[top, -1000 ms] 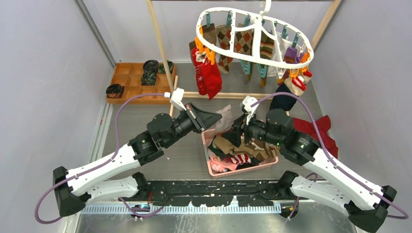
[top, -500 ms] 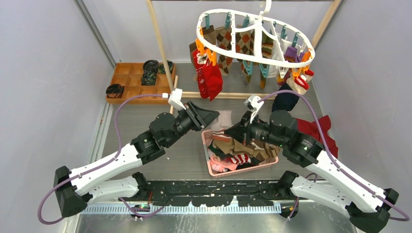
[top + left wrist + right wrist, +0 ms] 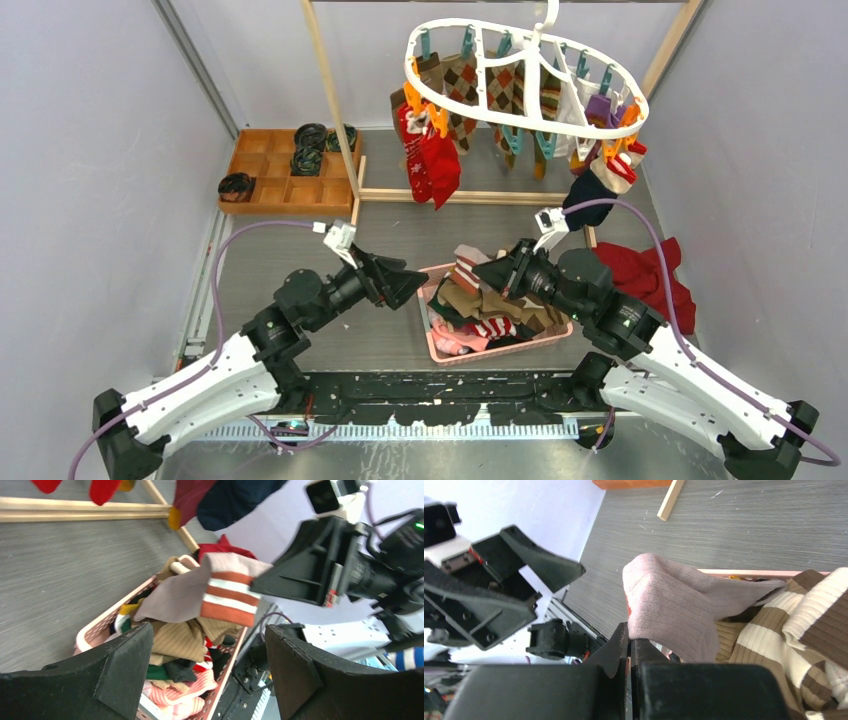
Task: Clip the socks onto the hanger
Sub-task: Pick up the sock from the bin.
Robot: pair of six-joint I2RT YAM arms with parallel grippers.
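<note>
Right end effector point(image 3: 629, 632) had clamped shut on the grey striped sock point(image 3: 200, 592) above the pink basket point(image 3: 497, 346). Left end effector point(image 3: 207, 645) had just opened, releasing it. Handover judged complete; hanger point(image 3: 408, 62) hung well beyond, clipping pending.

Your taupe sock point(image 3: 175, 595) carries rust-orange and white stripes at its cuff. The basket point(image 3: 102, 624) is pink, its socks point(image 3: 490, 305) brown, cream-striped and red-and-white. The hanger point(image 3: 520, 120) is white, its pegs point(image 3: 432, 115) orange and teal; on it, brown argyle socks point(image 3: 462, 90) and a red sock point(image 3: 413, 150) patterned white.
</note>
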